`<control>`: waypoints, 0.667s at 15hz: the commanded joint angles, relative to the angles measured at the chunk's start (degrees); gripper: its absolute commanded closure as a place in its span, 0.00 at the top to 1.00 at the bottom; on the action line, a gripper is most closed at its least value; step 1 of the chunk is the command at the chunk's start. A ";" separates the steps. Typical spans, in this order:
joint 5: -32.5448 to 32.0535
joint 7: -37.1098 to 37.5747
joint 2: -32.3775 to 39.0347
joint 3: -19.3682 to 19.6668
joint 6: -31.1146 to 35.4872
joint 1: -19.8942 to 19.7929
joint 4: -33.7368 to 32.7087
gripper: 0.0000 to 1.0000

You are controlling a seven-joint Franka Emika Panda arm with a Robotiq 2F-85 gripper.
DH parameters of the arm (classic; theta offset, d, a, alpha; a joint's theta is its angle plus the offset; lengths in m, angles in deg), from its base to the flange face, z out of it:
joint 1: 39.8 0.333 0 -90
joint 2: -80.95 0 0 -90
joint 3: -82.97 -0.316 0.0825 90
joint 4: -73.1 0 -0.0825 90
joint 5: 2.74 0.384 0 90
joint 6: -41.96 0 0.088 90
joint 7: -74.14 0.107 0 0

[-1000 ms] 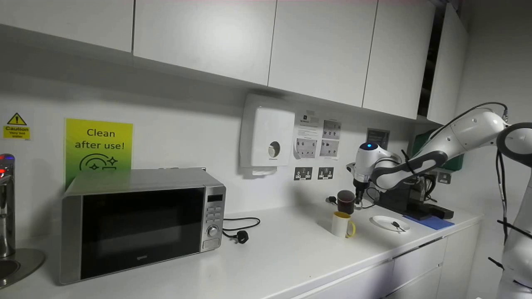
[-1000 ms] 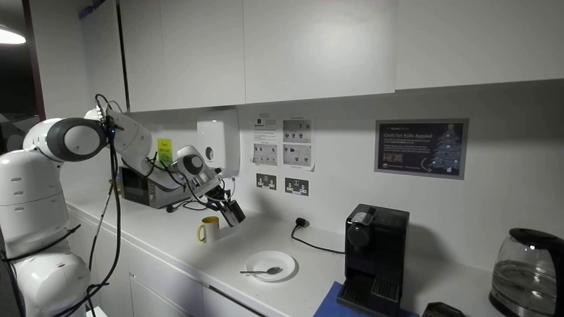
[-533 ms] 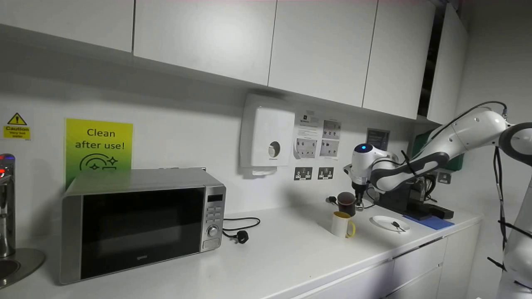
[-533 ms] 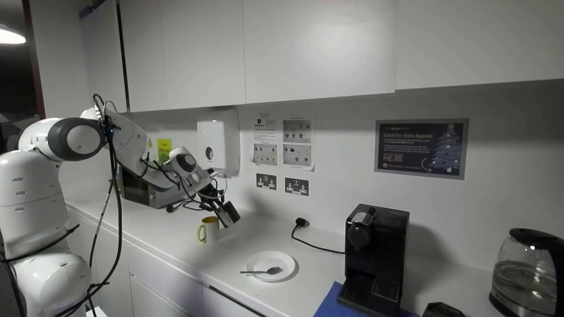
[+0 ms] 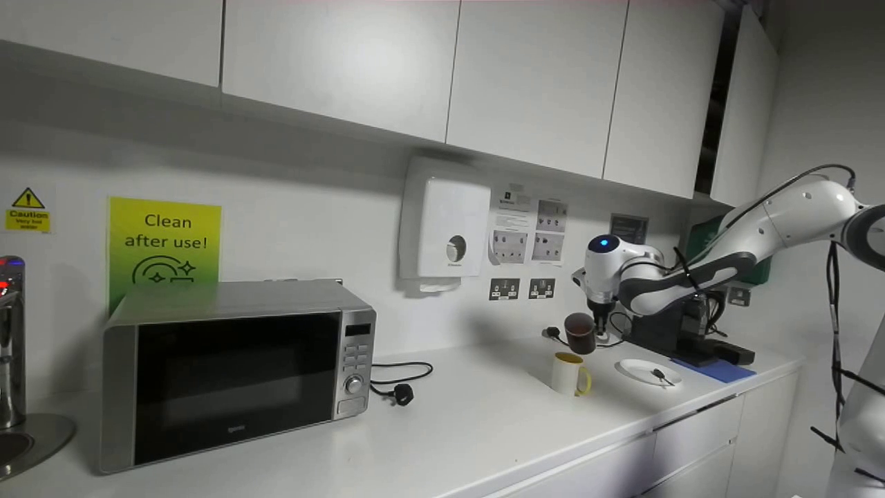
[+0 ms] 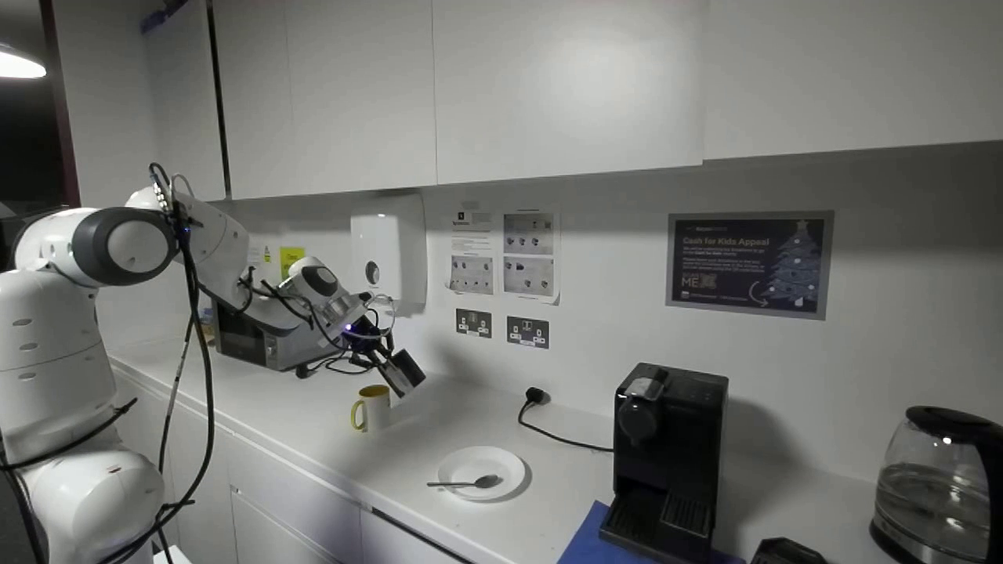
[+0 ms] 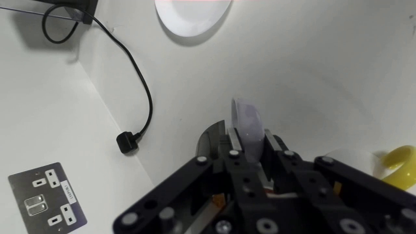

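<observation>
My gripper (image 7: pixel 253 140) is shut on the pale handle (image 7: pixel 248 122) of a dark mug (image 5: pixel 579 333). The mug is tilted and held above the white counter; it also shows in an exterior view (image 6: pixel 409 370). In the wrist view only part of its dark body (image 7: pixel 210 139) shows beside a finger. A white mug with yellow inside and handle (image 5: pixel 567 375) stands upright on the counter, close to and below the held mug; it also shows in an exterior view (image 6: pixel 374 407). A white plate (image 6: pixel 509 466) with a spoon (image 6: pixel 484 481) lies nearby.
A black coffee machine (image 6: pixel 670 446) stands on a blue mat (image 6: pixel 584 536), with a glass kettle (image 6: pixel 936 486) beyond. A plug (image 7: pixel 126 142) with black cable lies by the wall under sockets (image 6: pixel 527 332). A microwave (image 5: pixel 238 373) stands along the counter. Cupboards (image 5: pixel 532 83) hang above.
The held dark mug has tilted further and risen slightly. The arm has drawn back a little towards its base. The white-and-yellow mug and the plate have not moved.
</observation>
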State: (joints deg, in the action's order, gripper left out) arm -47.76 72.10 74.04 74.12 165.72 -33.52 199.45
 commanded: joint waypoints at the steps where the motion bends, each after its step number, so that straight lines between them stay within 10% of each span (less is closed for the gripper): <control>1: -5.41 2.64 -3.02 -0.84 -3.29 0.49 -0.32 0.05; 10: -8.51 6.30 -2.65 -2.61 -10.15 2.14 -0.50 0.05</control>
State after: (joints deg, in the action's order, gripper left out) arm -53.75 76.53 73.26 72.20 159.17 -32.21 199.36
